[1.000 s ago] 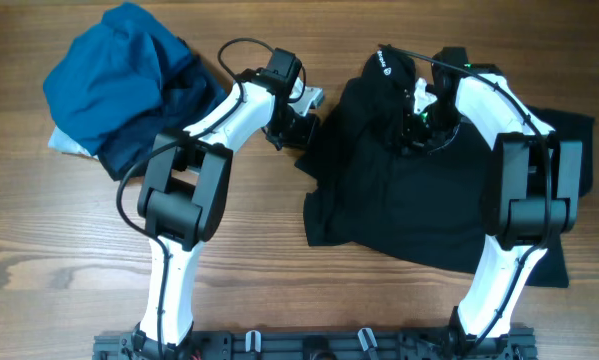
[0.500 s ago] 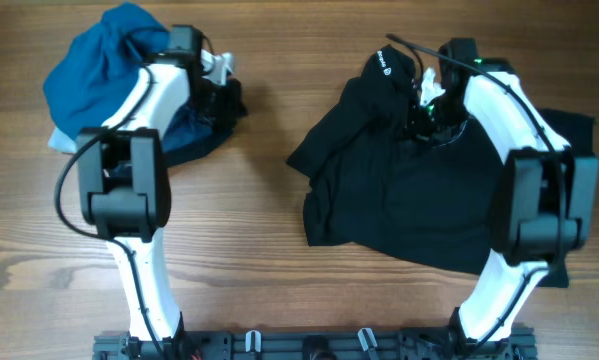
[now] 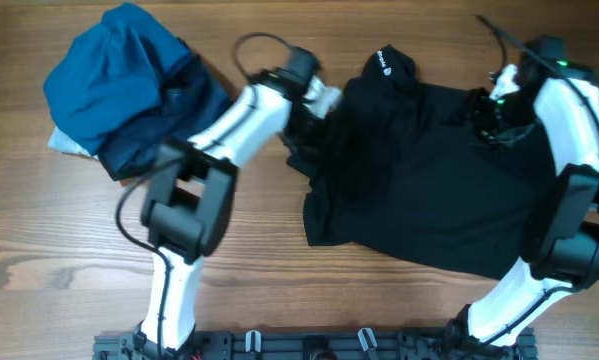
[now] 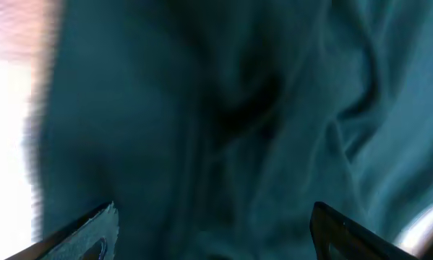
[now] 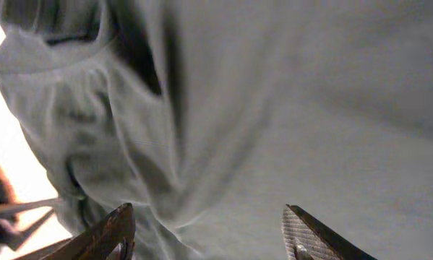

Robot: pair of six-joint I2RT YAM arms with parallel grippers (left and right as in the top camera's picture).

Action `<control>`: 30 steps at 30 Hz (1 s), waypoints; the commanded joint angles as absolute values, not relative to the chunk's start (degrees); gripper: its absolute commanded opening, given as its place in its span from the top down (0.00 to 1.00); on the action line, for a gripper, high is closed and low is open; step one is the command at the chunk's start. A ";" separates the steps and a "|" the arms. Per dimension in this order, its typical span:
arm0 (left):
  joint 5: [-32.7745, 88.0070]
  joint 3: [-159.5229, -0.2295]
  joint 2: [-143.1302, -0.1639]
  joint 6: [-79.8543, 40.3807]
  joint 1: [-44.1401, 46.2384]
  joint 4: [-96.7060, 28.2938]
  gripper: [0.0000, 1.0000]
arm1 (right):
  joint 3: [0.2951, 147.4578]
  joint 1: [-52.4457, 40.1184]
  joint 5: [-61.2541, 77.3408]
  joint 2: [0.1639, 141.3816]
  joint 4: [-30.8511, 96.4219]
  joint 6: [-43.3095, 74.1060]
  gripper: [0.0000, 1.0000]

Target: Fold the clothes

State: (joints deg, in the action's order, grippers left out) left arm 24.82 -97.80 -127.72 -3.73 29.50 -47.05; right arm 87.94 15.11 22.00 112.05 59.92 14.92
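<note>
Spreading looks like the step in hand. From above, the large black soft-fabric collared shirt lies rumpled across the right half of the wooden table, toward the far edge; the left gripper sits at its left border, the right gripper over its far-right part. Left wrist: fingers apart, blurred cloth beyond. Right wrist: fingers apart over creased cloth — each should pinch one layer at a hem, then draw it taut.

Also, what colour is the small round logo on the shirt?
The logo is white on the black shirt; best seen in the overhead view.
</note>
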 commanded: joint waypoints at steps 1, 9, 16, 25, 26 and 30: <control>14.87 -98.54 -129.88 -11.81 29.89 -46.52 0.10 | 88.92 15.77 26.68 111.15 59.27 8.99 0.34; 15.07 -98.54 -130.32 -12.49 29.74 -45.30 0.56 | 88.90 13.72 27.09 111.15 57.43 9.17 0.34; 7.84 -98.54 -130.43 -15.92 28.38 -44.38 0.91 | 88.90 13.34 27.09 111.15 57.45 9.13 0.34; 8.01 -98.52 -131.17 -15.27 28.62 -44.56 0.12 | 88.90 13.34 27.07 111.15 57.58 8.97 0.34; 8.01 -98.52 -131.85 -15.27 28.84 -44.53 0.11 | 88.90 13.34 27.05 111.15 57.58 8.95 0.34; 8.08 -98.50 -135.09 -15.29 29.76 -45.08 0.17 | 88.90 13.34 27.03 111.15 57.71 8.91 0.34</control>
